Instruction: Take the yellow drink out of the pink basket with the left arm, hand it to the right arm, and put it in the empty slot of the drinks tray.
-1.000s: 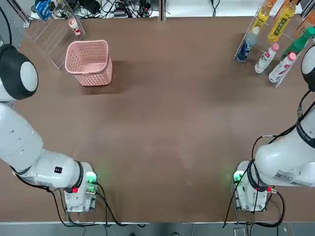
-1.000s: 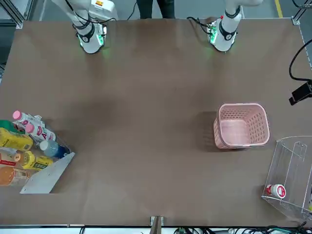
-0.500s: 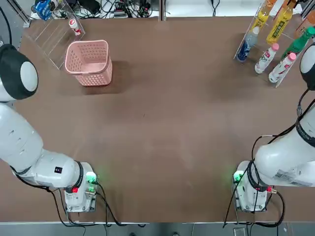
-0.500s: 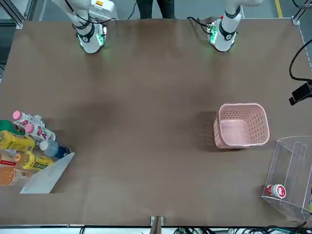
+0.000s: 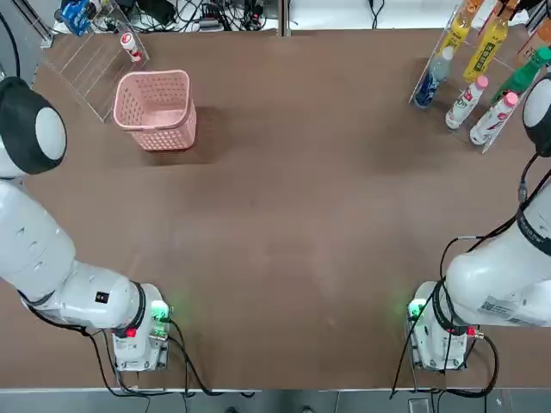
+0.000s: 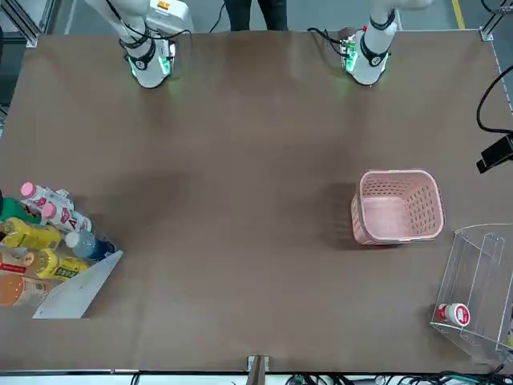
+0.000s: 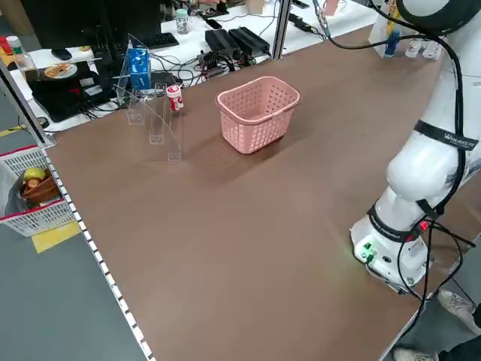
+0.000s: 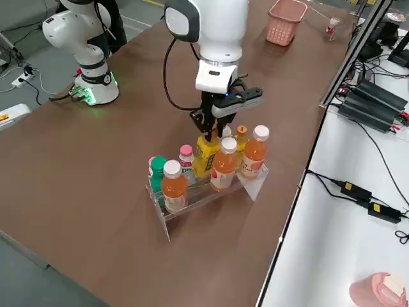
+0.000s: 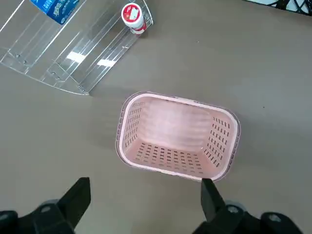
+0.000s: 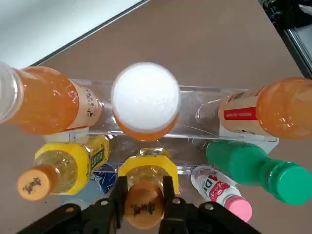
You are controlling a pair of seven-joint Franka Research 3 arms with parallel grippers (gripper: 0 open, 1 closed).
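Clamping the neck of the yellow drink (image 10: 145, 195), our right gripper (image 10: 144, 200) has its two fingers (image 10: 118, 195) pressed against either side just below the cap, and it points down over the drinks tray (image 8: 211, 185) at the far right corner of the table (image 5: 301, 215). We see the bottle standing in a middle lane of the tray's second row, with a second yellow bottle (image 10: 73, 168) on one side and a green bottle (image 10: 243, 168) and a white pink-capped bottle (image 10: 217, 195) on the other. Orange bottles (image 10: 44, 107) fill the row in front of it. Whether the bottle's base rests on the tray we cannot tell.

Our left gripper (image 9: 146, 204) hovers above the pink basket (image 5: 155, 109) with its fingers spread wide and nothing between them. The basket stands near the far left corner of the table, and we see nothing inside it. Just beyond the basket, a clear acrylic rack (image 9: 63, 53) holds a small red-and-white bottle (image 9: 131, 17) and a blue carton (image 7: 137, 68).
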